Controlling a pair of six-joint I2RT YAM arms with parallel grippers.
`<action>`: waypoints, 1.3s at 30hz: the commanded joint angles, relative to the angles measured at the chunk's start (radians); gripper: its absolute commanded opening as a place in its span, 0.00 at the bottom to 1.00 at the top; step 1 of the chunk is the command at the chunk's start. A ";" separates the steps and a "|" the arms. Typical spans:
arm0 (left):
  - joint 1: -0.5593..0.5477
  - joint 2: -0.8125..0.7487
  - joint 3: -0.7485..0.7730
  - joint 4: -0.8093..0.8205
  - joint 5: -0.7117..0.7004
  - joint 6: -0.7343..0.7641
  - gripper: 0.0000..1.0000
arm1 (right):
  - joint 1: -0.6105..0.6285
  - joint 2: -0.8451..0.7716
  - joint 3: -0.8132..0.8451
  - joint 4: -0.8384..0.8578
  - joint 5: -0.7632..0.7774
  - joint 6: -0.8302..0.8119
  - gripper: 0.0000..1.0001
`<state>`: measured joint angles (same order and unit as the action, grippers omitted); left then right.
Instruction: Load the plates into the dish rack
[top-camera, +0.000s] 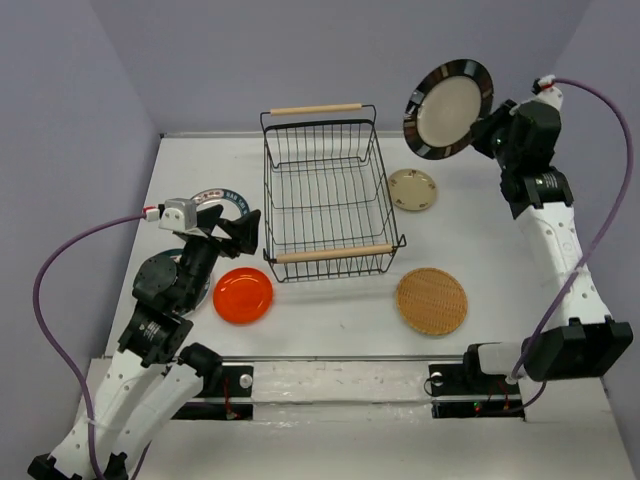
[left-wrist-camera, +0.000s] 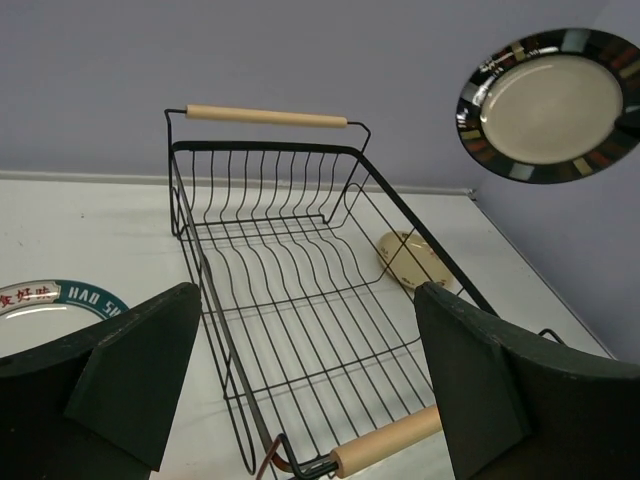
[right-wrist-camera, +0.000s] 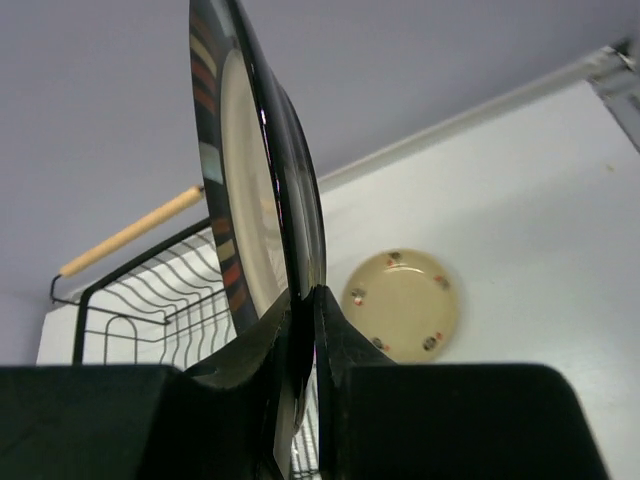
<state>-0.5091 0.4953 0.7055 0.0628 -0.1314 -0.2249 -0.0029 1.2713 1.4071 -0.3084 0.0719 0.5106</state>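
Note:
The black wire dish rack (top-camera: 325, 190) with two wooden handle bars stands mid-table and holds no plates; it also shows in the left wrist view (left-wrist-camera: 290, 290). My right gripper (top-camera: 487, 133) is shut on the rim of the black-rimmed white-centred plate (top-camera: 449, 109), held upright in the air right of the rack; it also shows in the right wrist view (right-wrist-camera: 260, 180). My left gripper (top-camera: 240, 228) is open and empty, left of the rack. The orange plate (top-camera: 243, 295), tan woven plate (top-camera: 431, 300) and small beige plate (top-camera: 412, 190) lie on the table. Two teal-rimmed plates (top-camera: 225, 200) lie by the left arm.
The second teal-rimmed plate (top-camera: 158, 275) lies partly under the left arm. Purple walls close the table at back and sides. The arm bases sit on a rail (top-camera: 340, 382) along the near edge.

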 joint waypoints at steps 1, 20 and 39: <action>-0.002 -0.003 0.005 0.051 0.013 0.016 0.99 | 0.186 0.091 0.307 0.028 0.096 -0.145 0.07; -0.002 0.017 0.009 0.043 0.004 0.019 0.99 | 0.477 0.580 0.713 -0.158 0.414 -0.408 0.07; -0.003 0.020 0.009 0.040 -0.001 0.019 0.99 | 0.524 0.764 0.768 -0.133 0.540 -0.563 0.07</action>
<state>-0.5091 0.5083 0.7055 0.0620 -0.1318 -0.2245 0.5102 2.0701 2.0953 -0.5945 0.5529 -0.0212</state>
